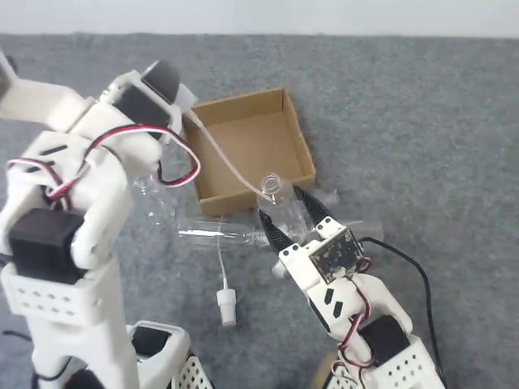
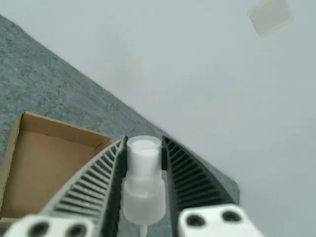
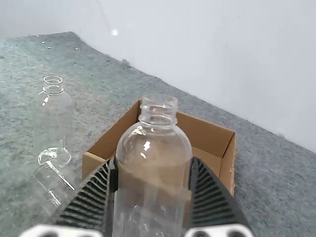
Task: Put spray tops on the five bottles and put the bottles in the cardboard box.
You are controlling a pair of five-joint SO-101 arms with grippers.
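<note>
High view: found left claw clamped on spray top, raised over far-left corner of cardboard box. Dip tube slanting near-right, tip at or just beside mouth of bottle. Bottle upright, gripped by right claw, in the air just in front of box's near-right edge. No bottle in box yet. Judged tube-to-mouth alignment decisive.
</note>
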